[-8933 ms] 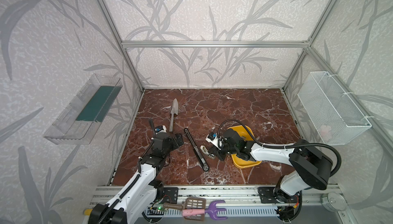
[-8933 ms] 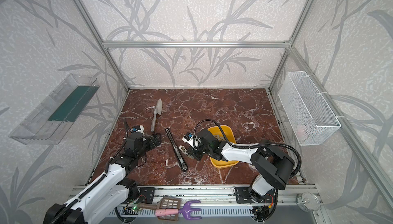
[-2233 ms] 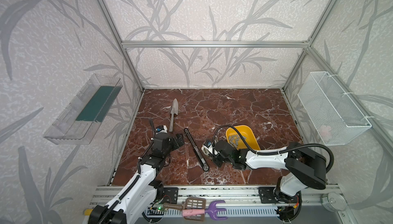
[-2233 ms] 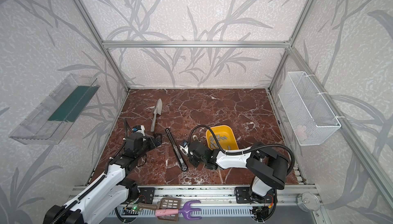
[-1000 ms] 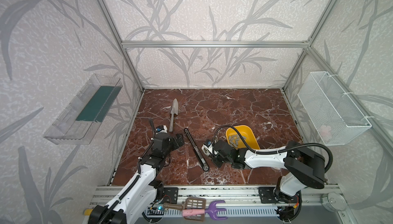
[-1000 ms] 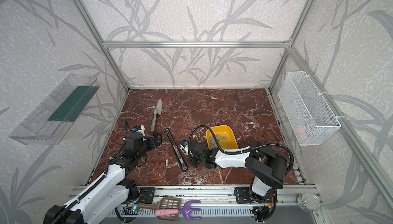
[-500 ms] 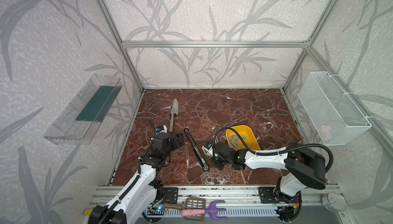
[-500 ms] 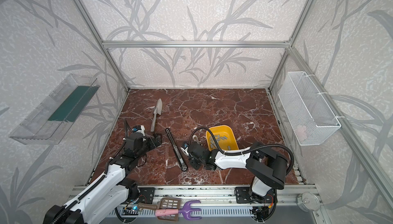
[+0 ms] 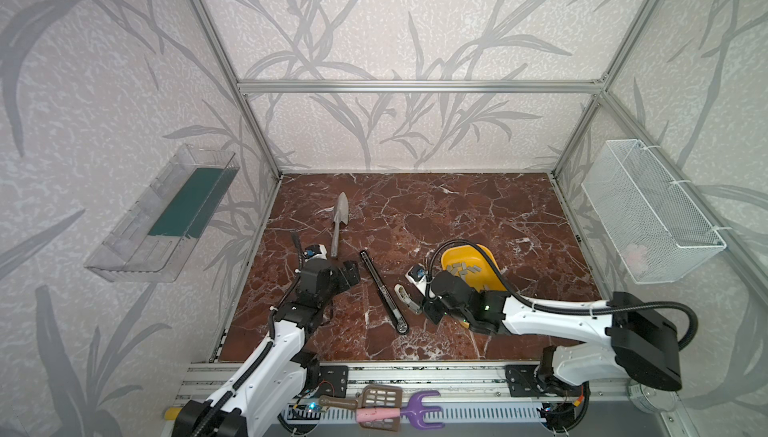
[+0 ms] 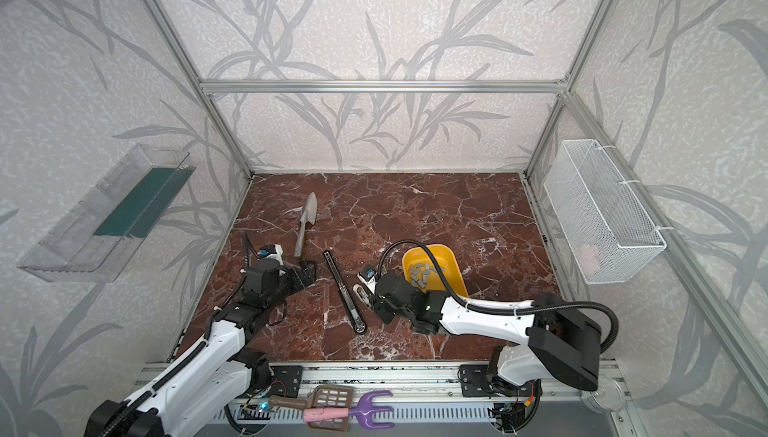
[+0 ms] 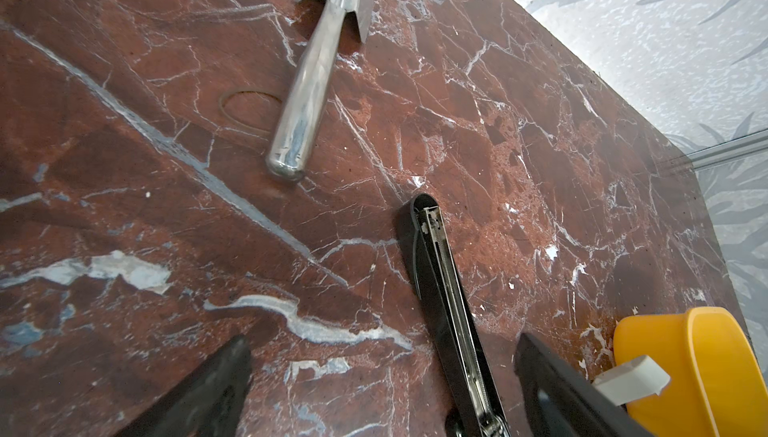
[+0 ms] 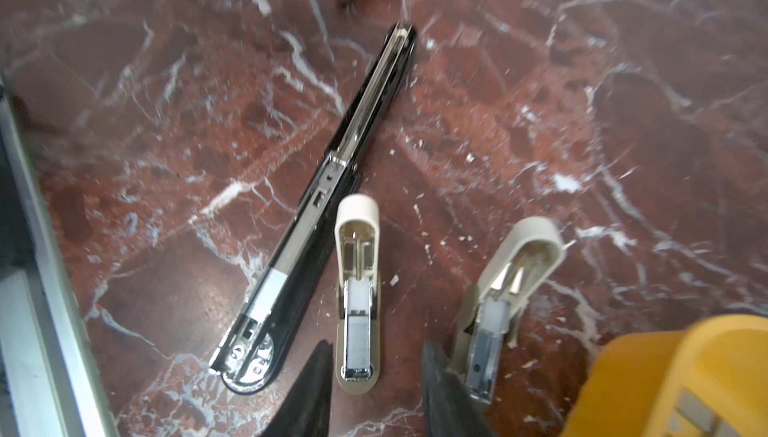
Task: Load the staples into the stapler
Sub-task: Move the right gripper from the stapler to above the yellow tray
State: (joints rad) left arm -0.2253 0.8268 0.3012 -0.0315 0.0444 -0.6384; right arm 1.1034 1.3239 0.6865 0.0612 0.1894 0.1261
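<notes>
Long slim black stapler (image 9: 383, 289) lies open, unheld, on marble | small grey metal staples (image 9: 463, 268) in yellow tray (image 9: 451, 253), one strip (image 12: 266, 293) seemingly on rail | left gripper (image 11: 384, 339) wide, right gripper (image 12: 374, 345) parted, both empty | risk: bump skews strip, jams.

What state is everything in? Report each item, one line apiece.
stapler: opened flat on the table, metal rail exposed.
yellow tray: upright on the table.
staples: loose pile in the yellow tray.
cream-white small staplers: two, lying hollow side up, ungripped.
trowel: lying flat on the table.
left gripper: open, holding nothing.
right gripper: open, nothing between its jaws.
</notes>
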